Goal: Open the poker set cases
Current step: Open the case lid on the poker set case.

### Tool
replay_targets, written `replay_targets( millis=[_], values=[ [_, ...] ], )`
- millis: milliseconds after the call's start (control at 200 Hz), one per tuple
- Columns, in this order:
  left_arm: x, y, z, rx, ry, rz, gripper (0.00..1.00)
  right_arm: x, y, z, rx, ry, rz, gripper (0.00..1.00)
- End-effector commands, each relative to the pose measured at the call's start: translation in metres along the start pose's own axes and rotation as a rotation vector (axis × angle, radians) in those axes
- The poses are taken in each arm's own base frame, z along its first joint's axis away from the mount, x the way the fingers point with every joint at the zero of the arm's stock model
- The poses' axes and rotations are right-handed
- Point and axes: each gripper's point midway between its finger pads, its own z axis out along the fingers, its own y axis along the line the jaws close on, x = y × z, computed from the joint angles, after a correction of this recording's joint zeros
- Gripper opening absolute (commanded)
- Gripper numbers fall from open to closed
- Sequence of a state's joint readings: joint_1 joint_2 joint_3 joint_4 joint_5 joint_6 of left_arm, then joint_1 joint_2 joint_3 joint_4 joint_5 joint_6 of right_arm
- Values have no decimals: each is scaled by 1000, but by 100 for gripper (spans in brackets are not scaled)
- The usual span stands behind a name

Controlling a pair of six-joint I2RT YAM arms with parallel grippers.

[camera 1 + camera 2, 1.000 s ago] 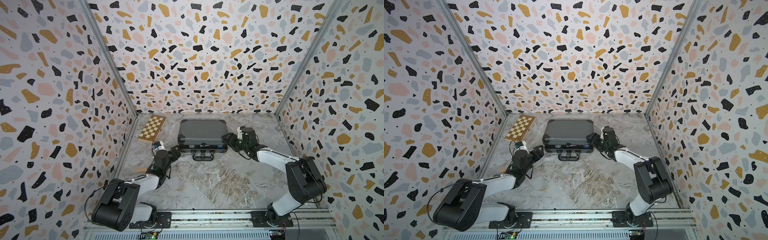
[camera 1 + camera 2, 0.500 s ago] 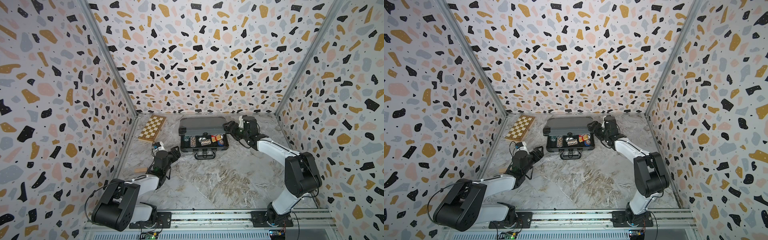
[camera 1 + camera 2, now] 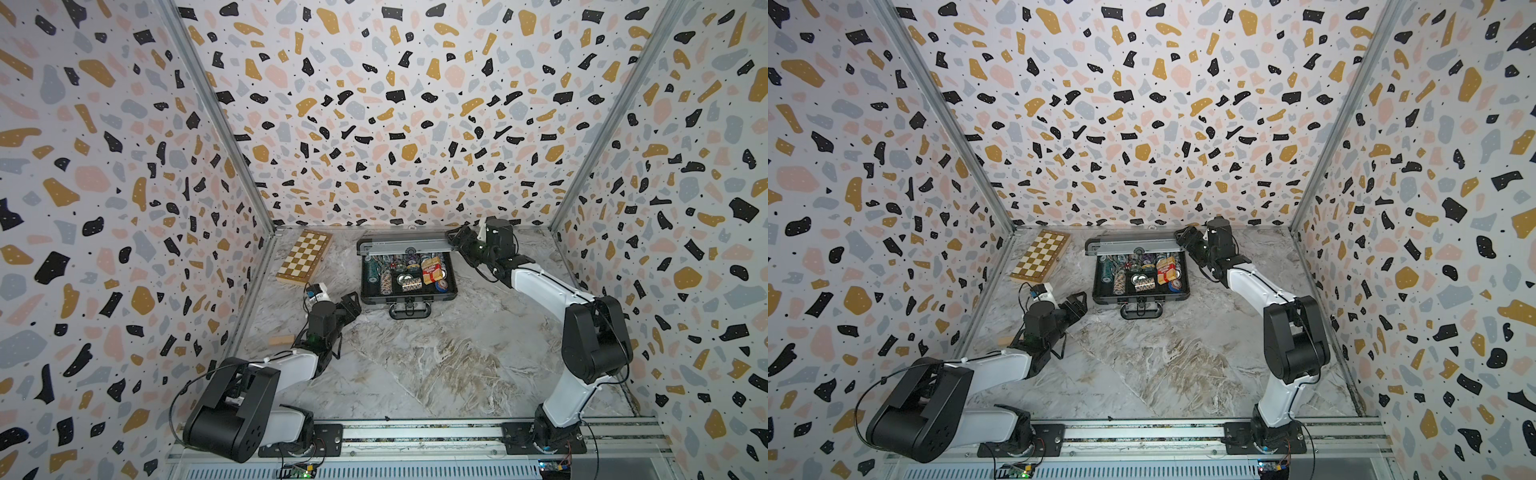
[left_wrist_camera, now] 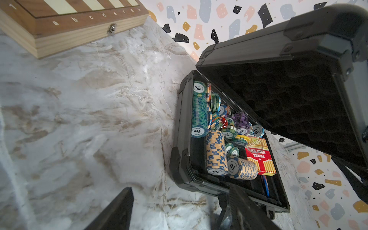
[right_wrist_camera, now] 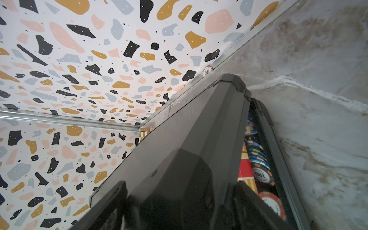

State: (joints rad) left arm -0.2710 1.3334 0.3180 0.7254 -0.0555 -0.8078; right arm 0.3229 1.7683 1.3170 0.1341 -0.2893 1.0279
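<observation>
The dark grey poker set case [image 3: 409, 298] lies at the back middle of the table in both top views, its lid [image 3: 403, 245] raised steeply over the base. Colourful chips [image 4: 217, 139] and a red card box [image 4: 260, 159] fill the black-lined base. My right gripper [image 3: 455, 241] is shut on the lid's right corner; in the right wrist view its fingers [image 5: 245, 191] straddle the black corner cap [image 5: 179, 169]. My left gripper [image 3: 351, 305] stands open and empty just off the case's front left corner [image 4: 177, 165], touching nothing.
A tan checkered chessboard box [image 3: 305, 257] lies shut at the back left, close to the left wall. A small wooden block [image 3: 280, 340] sits by the left wall beside my left arm. One loose chip [image 5: 207, 71] rests against the back wall behind the case.
The case went from slightly ajar to partly open. My right gripper swung up and back with the lid's corner. The left arm stayed where it was.
</observation>
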Motion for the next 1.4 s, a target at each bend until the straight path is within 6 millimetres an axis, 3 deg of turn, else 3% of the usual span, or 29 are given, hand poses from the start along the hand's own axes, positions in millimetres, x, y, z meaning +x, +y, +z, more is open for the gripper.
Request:
replay_targets(
  millis=[0, 265, 506, 566, 856, 1167, 1262, 1392],
  values=[
    [-7, -4, -3, 21, -38, 6, 76, -29, 43, 4, -115, -95, -133, 85],
    [-8, -5, -3, 25, -41, 10, 76, -63, 49, 19, -151, -221, -167, 85],
    [-8, -4, -3, 23, -42, 14, 76, -86, 76, 28, -267, -293, -150, 86],
    [-8, -4, -3, 23, -42, 15, 76, -89, 82, 28, -291, -296, -139, 97],
    [-9, -5, -3, 26, -44, 16, 76, -93, 102, 38, -330, -300, -125, 100],
    [-9, -6, -3, 30, -46, 18, 76, -100, 106, 73, -323, -281, -132, 100],
    [-10, -7, -4, 30, -48, 22, 76, -99, 106, 69, -304, -278, -173, 100],
    [-9, -6, -3, 29, -44, 22, 76, -94, 91, 55, -221, -261, -277, 100]
  ],
)
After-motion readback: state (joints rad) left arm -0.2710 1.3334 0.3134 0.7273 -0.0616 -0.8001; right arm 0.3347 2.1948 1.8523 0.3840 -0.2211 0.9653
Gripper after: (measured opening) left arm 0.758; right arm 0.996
